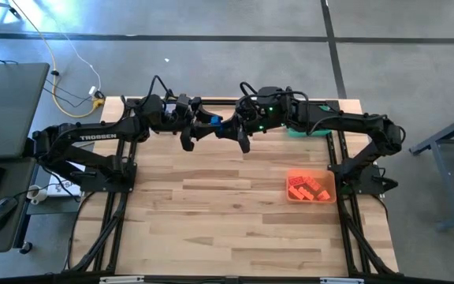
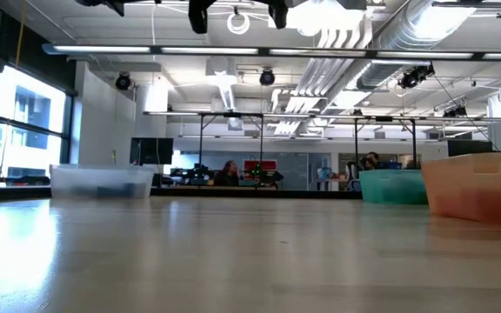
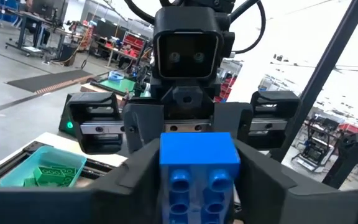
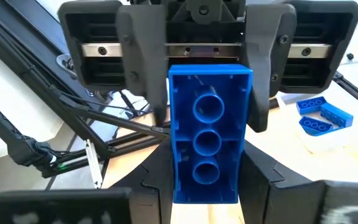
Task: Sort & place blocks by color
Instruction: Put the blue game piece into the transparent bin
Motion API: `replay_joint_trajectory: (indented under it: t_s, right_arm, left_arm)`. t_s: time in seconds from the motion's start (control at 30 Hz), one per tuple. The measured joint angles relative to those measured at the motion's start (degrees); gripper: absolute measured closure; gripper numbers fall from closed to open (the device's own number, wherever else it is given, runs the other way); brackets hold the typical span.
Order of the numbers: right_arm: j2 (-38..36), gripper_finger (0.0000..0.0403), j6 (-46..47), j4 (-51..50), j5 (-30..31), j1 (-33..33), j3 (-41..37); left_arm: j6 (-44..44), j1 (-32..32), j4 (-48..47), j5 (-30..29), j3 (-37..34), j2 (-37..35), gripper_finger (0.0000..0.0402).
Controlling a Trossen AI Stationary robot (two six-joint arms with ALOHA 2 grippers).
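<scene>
The left tool (image 1: 201,128) and the right tool (image 1: 225,126) meet tip to tip high above the far middle of the counter (image 1: 211,213), with one blue block (image 1: 214,121) between them. In the right wrist view, the left tool (image 4: 199,68) is closing its two fingers (image 4: 143,56) around the block, and the block's hollow underside with three round tubes faces the camera. The right tool's own fingers lie along the block's lower sides and hold it. In the left wrist view, the block (image 3: 199,165) shows its studded face, between the left tool's closing fingers (image 3: 135,180), with the right tool's body directly behind. The orange bin (image 1: 311,188) stands on the counter's right side and holds red-orange blocks (image 1: 306,186). The green bin (image 3: 45,167) stands at the far right corner and holds green blocks (image 3: 50,173). More blue blocks (image 4: 323,115) lie in a clear bin (image 2: 101,181) at the far left. In the low view both tools hang at the top edge, well above the counter.
</scene>
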Motion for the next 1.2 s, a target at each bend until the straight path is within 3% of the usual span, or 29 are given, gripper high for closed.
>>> replay_joint_trajectory:
  t_s: [0.1, 0.17, 0.37, 0.6, 0.9, 1.2]
  right_arm:
    - [-0.03, 0.0295, -0.01, -0.02, -0.02, 0.00, 0.00]
    - [-0.09, 0.0270, 0.03, -0.06, -0.02, 0.00, 0.00]
    - [-0.09, 0.0197, 0.43, -0.29, 1.57, -0.04, 0.01]
    - [-0.06, 0.0183, 0.44, -5.73, 5.01, -0.90, 0.00]
    - [-0.09, 0.0181, 1.70, -11.63, 5.03, -1.55, 0.00]
    - [-0.09, 0.0180, 0.36, -11.50, 7.55, -2.74, 0.00]
  left_arm:
    - [0.17, 0.01, -0.01, 0.13, 0.00, 0.00, 0.0274]
    - [1.20, 0.01, 0.04, 0.11, 0.00, 0.00, 0.0292]
    - [3.59, 0.35, -1.87, 0.01, 0.00, 0.00, 0.0292]
    - [9.07, 3.24, -15.81, -1.88, 0.00, -1.34, 0.0292]
    - [16.06, 11.27, -45.48, -16.93, 0.00, -5.12, 0.0292]
    - [15.42, 18.81, -60.46, -31.12, -0.02, -3.49, 0.0292]
